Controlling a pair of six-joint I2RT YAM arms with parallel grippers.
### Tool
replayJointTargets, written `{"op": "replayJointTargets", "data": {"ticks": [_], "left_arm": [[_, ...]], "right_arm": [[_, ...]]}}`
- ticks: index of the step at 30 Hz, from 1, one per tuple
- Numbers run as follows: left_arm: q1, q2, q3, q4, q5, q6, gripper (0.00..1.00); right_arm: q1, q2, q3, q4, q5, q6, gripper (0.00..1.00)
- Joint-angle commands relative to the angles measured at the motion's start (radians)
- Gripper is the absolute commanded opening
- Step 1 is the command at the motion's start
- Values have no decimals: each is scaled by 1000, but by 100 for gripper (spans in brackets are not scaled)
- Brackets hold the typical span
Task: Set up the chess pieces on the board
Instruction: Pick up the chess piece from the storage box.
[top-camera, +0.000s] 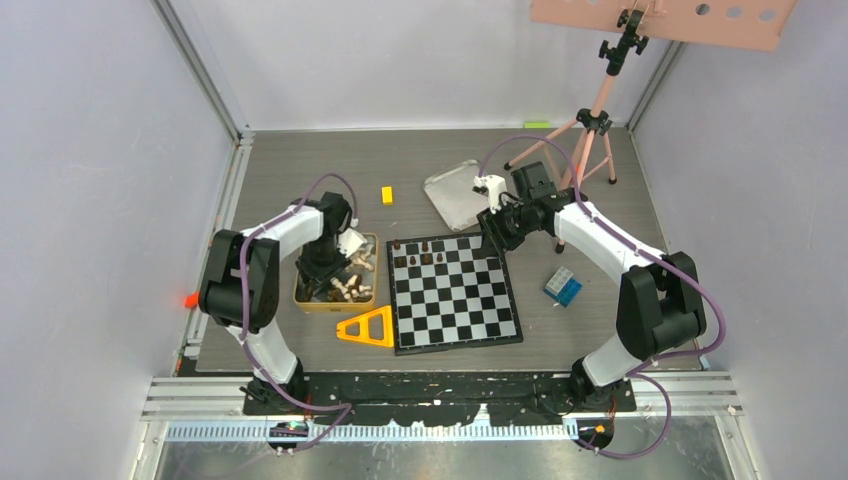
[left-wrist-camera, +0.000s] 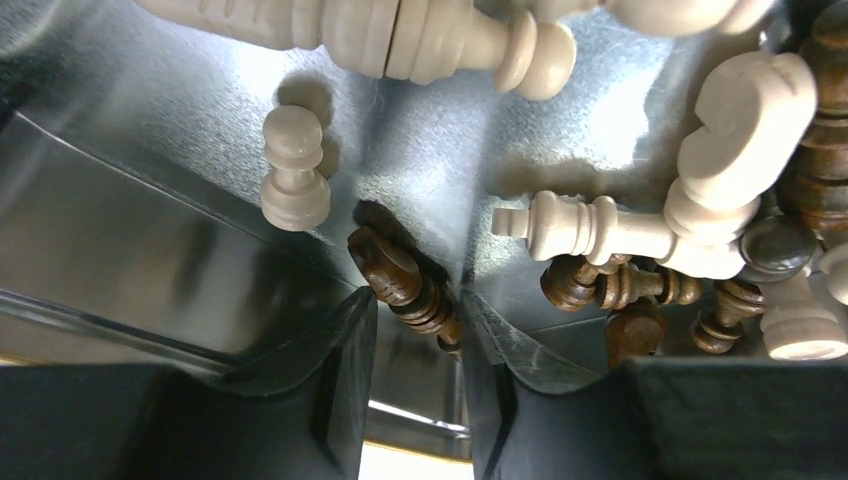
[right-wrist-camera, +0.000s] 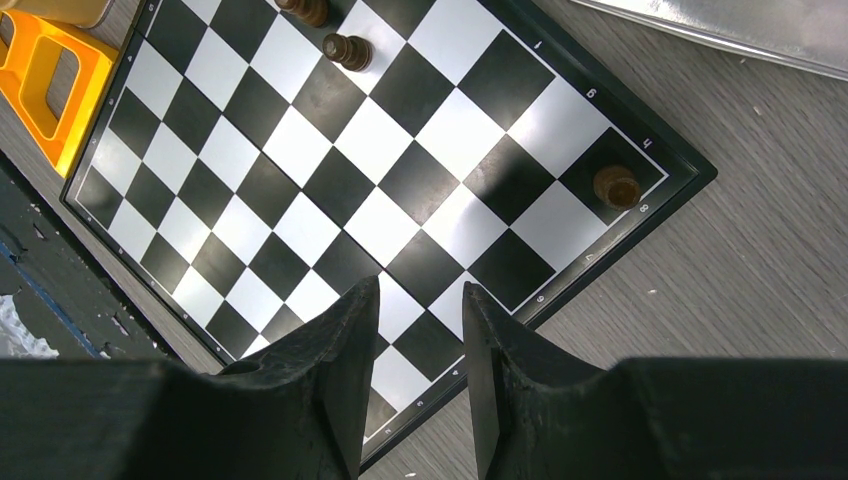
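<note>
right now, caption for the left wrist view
Left pincer closing around a dark chess piece in the tin of loose pieces.

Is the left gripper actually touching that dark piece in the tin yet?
Not yet. Left wrist view: the dark piece lies loose between the left gripper's open fingers.

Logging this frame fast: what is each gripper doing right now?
Left gripper: closing around a dark piece in the tin.
Right gripper: part open, empty, over the board.

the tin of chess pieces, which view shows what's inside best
The left wrist view: the tin floor fills it, with pale and dark pieces lying loose. The top view shows the tin small, half hidden by the left arm. The right wrist view misses it.
</note>
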Motion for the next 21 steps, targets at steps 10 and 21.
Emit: {"op": "replayJointTargets", "data": {"ticks": [10,21], "left_arm": [[32,-205,54,19,148,21,20],[42,-418,125,-47,620,62,19]], "right_arm": [[-2,-29,100,-78,-42,-16,42],[49,-4,319,-181,-328,20,44]]}}
